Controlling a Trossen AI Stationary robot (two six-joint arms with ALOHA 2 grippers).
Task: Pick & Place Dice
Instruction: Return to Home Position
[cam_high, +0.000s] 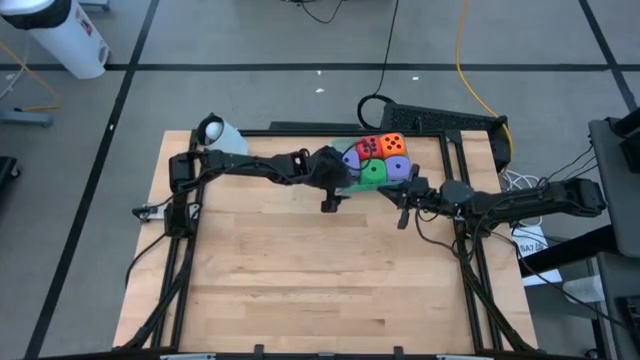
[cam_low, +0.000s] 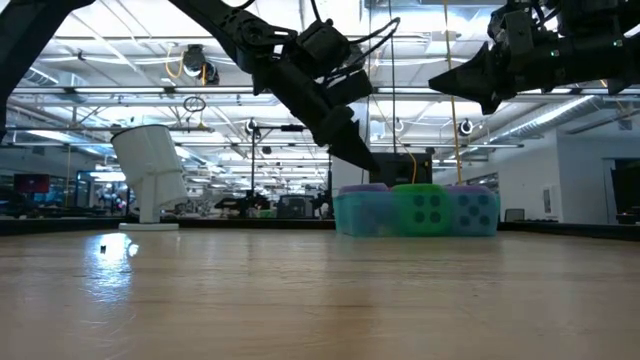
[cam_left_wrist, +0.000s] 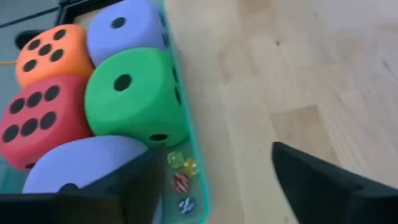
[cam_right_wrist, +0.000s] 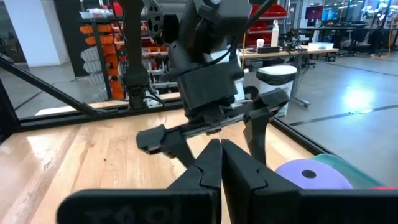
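Five dice sit packed in a translucent green tray (cam_left_wrist: 194, 155) at the table's far middle: orange (cam_left_wrist: 53, 53), red (cam_left_wrist: 37, 118), green (cam_left_wrist: 134, 99) and two purple-blue (cam_left_wrist: 121, 31) (cam_left_wrist: 87, 162). My left gripper (cam_left_wrist: 211, 155) is open and slants down at the tray's left end (cam_high: 345, 172). One finger (cam_left_wrist: 127, 186) stands over the near purple-blue die and the other (cam_left_wrist: 311, 183) is outside the tray over bare wood. My right gripper (cam_right_wrist: 221, 152) is shut and hangs level above the table just right of the tray (cam_high: 405, 198). My left gripper straddles the tray's wall. Its inner finger lies over the near purple-blue die (cam_left_wrist: 93, 158). Whether that finger touches the die or the tray, I cannot tell.
A white cylinder (cam_high: 222, 133) stands at the table's far left corner. A black flat thing (cam_high: 440, 122) lies beyond the far edge. A few small coloured bits (cam_left_wrist: 180, 177) lie in the tray beside the green die. Bare wood (cam_high: 320, 280) fills the table's near half.
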